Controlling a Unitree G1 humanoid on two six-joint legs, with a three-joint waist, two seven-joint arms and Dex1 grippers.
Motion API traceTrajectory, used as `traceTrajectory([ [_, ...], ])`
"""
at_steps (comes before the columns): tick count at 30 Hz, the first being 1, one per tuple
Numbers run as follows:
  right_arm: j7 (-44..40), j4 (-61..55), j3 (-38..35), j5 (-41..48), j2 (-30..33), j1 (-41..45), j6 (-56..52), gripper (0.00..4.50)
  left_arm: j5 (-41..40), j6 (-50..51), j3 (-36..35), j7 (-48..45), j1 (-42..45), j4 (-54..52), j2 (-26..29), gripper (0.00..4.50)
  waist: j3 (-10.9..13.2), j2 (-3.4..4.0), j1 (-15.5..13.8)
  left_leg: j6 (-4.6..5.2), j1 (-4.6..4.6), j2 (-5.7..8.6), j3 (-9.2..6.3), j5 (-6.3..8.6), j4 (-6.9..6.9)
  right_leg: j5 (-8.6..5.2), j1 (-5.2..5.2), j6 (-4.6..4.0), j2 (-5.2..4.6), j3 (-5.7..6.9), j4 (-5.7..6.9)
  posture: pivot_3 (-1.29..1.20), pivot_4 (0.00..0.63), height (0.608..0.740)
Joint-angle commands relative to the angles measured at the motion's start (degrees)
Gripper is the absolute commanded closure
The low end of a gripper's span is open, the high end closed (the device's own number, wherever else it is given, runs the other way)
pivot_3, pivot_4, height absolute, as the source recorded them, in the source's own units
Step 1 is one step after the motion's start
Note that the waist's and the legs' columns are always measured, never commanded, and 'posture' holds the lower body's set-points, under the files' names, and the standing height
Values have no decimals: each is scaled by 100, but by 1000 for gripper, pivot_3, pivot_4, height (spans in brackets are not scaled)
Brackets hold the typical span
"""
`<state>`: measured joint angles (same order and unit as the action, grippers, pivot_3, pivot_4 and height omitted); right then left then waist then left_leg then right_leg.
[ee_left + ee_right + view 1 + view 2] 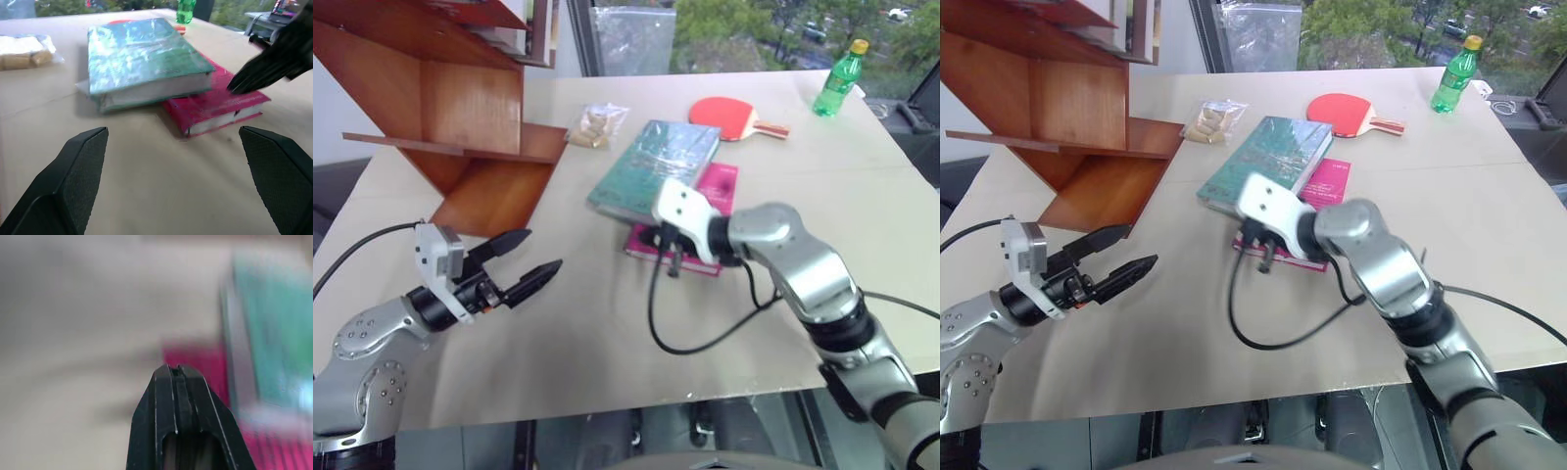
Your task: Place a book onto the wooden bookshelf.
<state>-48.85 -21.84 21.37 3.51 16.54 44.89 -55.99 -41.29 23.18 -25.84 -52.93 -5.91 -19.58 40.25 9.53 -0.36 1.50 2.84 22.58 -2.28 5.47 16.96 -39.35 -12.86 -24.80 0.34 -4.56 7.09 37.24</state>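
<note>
The book lies flat on the table, just to the right of the wooden bookshelf and apart from it. Its long axis runs diagonally, from its near corner beside the bookshelf's lower slanted panel away toward the red paddle. Its near right part rests on a pink book. The right gripper, fingers pressed together on nothing, hovers at the pink book's near end. The left gripper, in front of the bookshelf, stands spread wide and empty, pointing toward the books.
</note>
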Motion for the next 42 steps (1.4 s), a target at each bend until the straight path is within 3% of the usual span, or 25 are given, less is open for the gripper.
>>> traceTrajectory([
  [1,778,754,-368,-235,-234,640,233,4476,24,-82,13,-43,100,-1,61,0,-2,-3,-3,0,-3,3,1,0,-2,0,1,0,-2,-1,6,0,150,740],
  [4,1646,2653,-238,-764,-474,1267,1127,4476,50,-82,40,-29,149,9,31,0,-8,-14,-14,1,-12,12,11,0,-7,0,2,0,-10,-9,19,0,150,740],
  [8,2140,5282,123,-1291,-790,1891,2460,4476,44,-81,50,70,110,-102,-40,0,-9,-16,8,1,-9,14,17,-1,-8,0,-2,-2,-13,-13,23,0,150,740],
  [11,1736,6763,583,-1665,-827,2030,3419,4476,14,-54,45,176,13,-284,-85,0,-9,-15,71,1,-1,12,18,-1,-3,-1,-6,-3,-13,-11,15,0,150,740],
  [13,1029,6982,709,-1648,-744,1945,3746,4476,-12,-39,5,224,-71,-385,-93,0,-17,-26,87,1,-11,11,22,-1,-2,-1,1,-2,-13,-17,11,0,150,740],
  [16,-449,6039,1110,-1696,-3,1396,4023,4476,-34,-35,-138,304,-219,-457,-90,0,-37,-28,40,2,-17,9,10,0,-1,-1,20,-2,-21,-21,-1,0,150,740],
  [20,-1214,4905,1137,-1726,820,707,4165,4476,-99,30,-163,452,-265,-510,-122,0,-77,-12,-56,2,-71,9,-11,2,10,-3,90,0,-40,-1,-28,0,150,740],
  [28,-1388,3671,646,-1518,1402,-191,4088,4476,-154,266,-45,741,76,-319,-102,0,-165,-34,-90,1,-101,9,-29,4,12,-4,126,0,-46,11,-31,0,150,740],
  [31,-1536,2922,107,-891,1428,-433,3941,4476,-284,614,36,949,354,-217,-92,0,-175,-52,-89,2,-96,10,-32,3,9,-3,127,0,-47,12,-32,0,150,740],
  [35,-1482,1709,-620,-52,1409,-812,3857,4476,-583,1303,109,1240,724,-38,-10,0,-140,-17,-86,2,-83,7,-39,3,10,-4,116,-1,-43,15,-34,0,150,740],
  [37,-1383,1099,-944,383,1416,-948,3141,4476,-825,1827,198,1322,1010,171,86,0,-96,-2,-77,2,-80,7,-37,3,11,-4,113,-2,-42,14,-34,0,150,740],
  [38,-1319,860,-1045,518,1441,-995,2794,3917,-955,2054,233,1317,1141,268,123,0,-88,-3,-73,3,-71,7,-36,2,11,-3,103,-2,-41,14,-30,0,150,740],
  [39,-1275,577,-1127,683,1494,-1077,2477,3837,-1059,2257,259,1327,1279,377,147,0,-73,2,-74,3,-69,7,-36,2,10,-3,100,-2,-41,13,-30,0,150,740],
  [40,-1177,249,-1240,748,1581,-1228,2312,3260,-1141,2468,326,1333,1461,537,157,0,-60,4,-88,3,-68,7,-34,2,10,-3,100,-2,-40,12,-30,0,150,740],
  [42,-881,-622,-1712,972,1758,-1661,1855,2533,-1304,3000,528,1298,2015,1137,156,0,-55,-2,-155,3,-62,14,-47,3,10,-4,102,-1,-39,27,-33,0,150,740],
])
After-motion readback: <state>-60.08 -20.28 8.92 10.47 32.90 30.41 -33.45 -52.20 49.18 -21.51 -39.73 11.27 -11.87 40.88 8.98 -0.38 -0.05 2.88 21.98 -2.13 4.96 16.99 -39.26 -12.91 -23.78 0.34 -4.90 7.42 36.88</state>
